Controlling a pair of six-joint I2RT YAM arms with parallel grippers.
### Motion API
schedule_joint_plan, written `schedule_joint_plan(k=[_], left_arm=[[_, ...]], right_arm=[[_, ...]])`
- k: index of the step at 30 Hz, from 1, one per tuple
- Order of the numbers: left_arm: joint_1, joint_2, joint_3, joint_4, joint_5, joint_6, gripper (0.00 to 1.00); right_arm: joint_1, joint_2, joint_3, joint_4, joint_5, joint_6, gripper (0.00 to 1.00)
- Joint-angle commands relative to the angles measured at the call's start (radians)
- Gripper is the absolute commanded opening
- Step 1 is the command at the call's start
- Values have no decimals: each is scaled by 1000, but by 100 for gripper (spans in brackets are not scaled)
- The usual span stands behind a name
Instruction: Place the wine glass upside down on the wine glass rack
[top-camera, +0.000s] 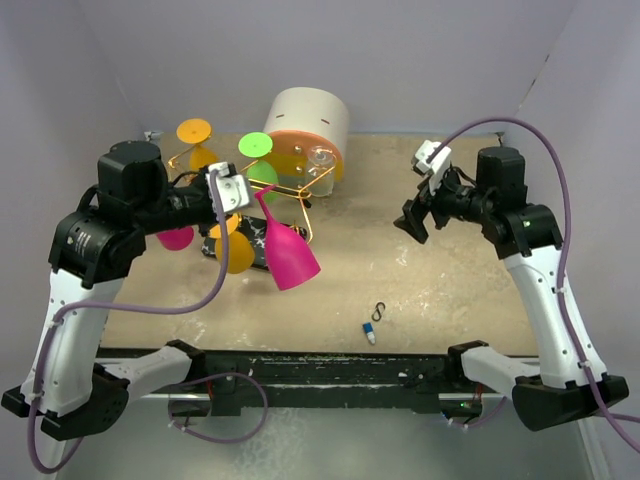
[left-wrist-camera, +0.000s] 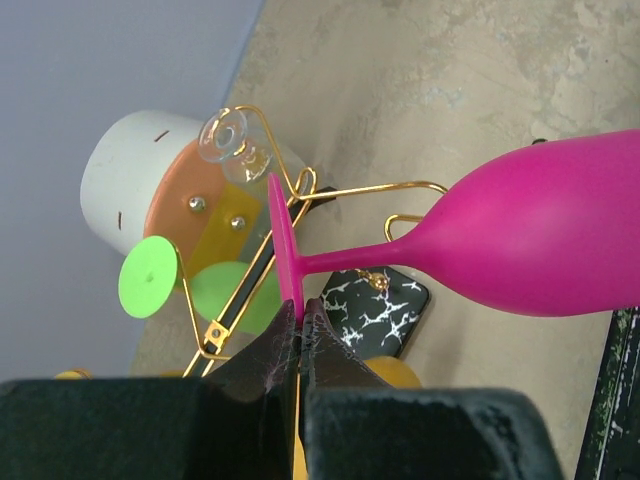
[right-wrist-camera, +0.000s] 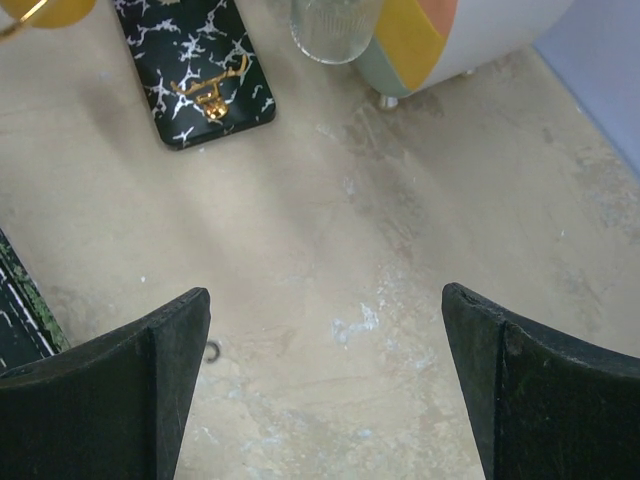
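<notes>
My left gripper (top-camera: 256, 196) is shut on the rim of the foot of a magenta wine glass (top-camera: 290, 258). The glass hangs tilted, bowl down and toward the near side, just in front of the right part of the wine glass rack (top-camera: 292, 189). In the left wrist view the fingertips (left-wrist-camera: 300, 315) pinch the foot's thin edge, and the magenta wine glass bowl (left-wrist-camera: 540, 235) reaches right past the rack's gold wire arms (left-wrist-camera: 370, 189) and black marbled base (left-wrist-camera: 378, 305). My right gripper (top-camera: 415, 222) hovers open over bare table at the right, its jaws (right-wrist-camera: 325, 330) wide with nothing between them.
Orange (top-camera: 195, 131), green (top-camera: 256, 144), clear (top-camera: 320, 161), yellow (top-camera: 236, 252) and another magenta glass (top-camera: 176, 237) hang on the rack. A round cream drawer box (top-camera: 306, 118) stands behind it. A small black hook (top-camera: 379, 309) and a blue-white piece (top-camera: 369, 332) lie near the front edge.
</notes>
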Motion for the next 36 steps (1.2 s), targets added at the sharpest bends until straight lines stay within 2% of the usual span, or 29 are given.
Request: schedule_joint_plan(k=[1, 15, 24, 36], left_arm=[[-6, -29, -7, -36, -24, 117, 0], [-40, -16, -9, -125, -110, 311, 0], [-105, 30, -35, -130, -269, 393, 0], [-180, 81, -114, 0, -400, 449, 0]], right_arm=[[-5, -28, -40, 47, -6, -40, 100], [-7, -7, -193, 156, 14, -30, 98], [-71, -21, -301, 266, -32, 3, 98], [-116, -30, -332, 280, -45, 2, 98]])
